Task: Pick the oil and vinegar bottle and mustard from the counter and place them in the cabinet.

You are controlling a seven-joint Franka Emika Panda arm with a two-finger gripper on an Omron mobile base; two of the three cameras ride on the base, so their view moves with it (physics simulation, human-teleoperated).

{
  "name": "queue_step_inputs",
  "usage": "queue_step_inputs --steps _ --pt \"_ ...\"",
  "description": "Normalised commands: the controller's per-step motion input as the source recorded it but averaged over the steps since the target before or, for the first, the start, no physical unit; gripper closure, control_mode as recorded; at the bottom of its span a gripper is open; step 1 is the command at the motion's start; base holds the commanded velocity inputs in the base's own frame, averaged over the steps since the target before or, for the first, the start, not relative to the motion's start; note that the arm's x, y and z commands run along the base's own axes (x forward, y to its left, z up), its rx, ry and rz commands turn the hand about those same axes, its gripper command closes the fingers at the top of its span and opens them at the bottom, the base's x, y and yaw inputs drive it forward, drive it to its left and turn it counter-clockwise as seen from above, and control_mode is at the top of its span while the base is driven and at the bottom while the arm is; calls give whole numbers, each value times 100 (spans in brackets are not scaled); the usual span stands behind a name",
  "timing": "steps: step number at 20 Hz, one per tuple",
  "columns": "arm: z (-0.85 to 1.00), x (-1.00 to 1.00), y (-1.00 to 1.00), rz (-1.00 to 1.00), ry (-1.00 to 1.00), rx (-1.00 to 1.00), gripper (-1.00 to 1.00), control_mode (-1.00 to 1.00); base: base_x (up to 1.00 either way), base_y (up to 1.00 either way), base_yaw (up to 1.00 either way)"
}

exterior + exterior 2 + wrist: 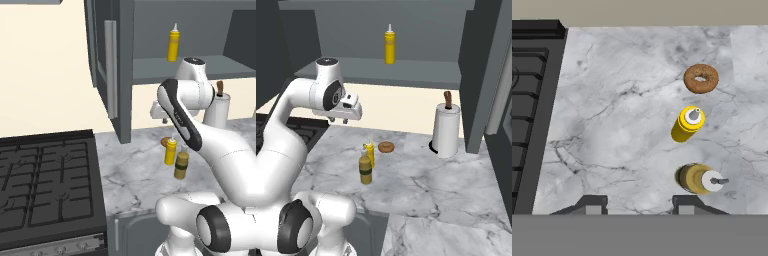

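**Pincer hanging empty above two bottles on the marble**

Nearest the lens in the left base view, the robot's white arm is rising from the lower right and bending back over the counter [135,175]. Its gripper [159,112] is hanging high, under the open cabinet [200,67], with nothing between the fingers. Below it, the mustard [171,150] and the oil and vinegar bottle [181,164] are standing upright just beside each other on the marble, with a doughnut [164,142] peeking out behind the mustard. A second yellow bottle [173,44] is standing on the cabinet shelf. A black stove [47,185] is sitting to the left of the counter, and a paper towel roll [218,109] is standing behind the arm.

From the right base view, the arm is climbing from the lower left, and the gripper [347,111] is hovering well above the marble, touching nothing. The brown bottle is standing closest, the mustard right behind it, the doughnut a little further back, and the paper towel roll off to the right.

Looking straight down in the hand view, the two dark fingertips [592,204] are showing at the bottom, spread well apart, empty. The brown bottle is sitting just above the right-hand tip, then the mustard, then the doughnut.
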Motion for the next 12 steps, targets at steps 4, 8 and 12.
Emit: queue_step_inputs --steps 4,8,12 --pt "0 -19 0 0 0 0 -100 -100 0 0 0" --pt "-1 -32 -2 0 0 0 -100 -100 0 0 0" --pt "-11 -23 -8 0 0 0 -100 -100 0 0 0"
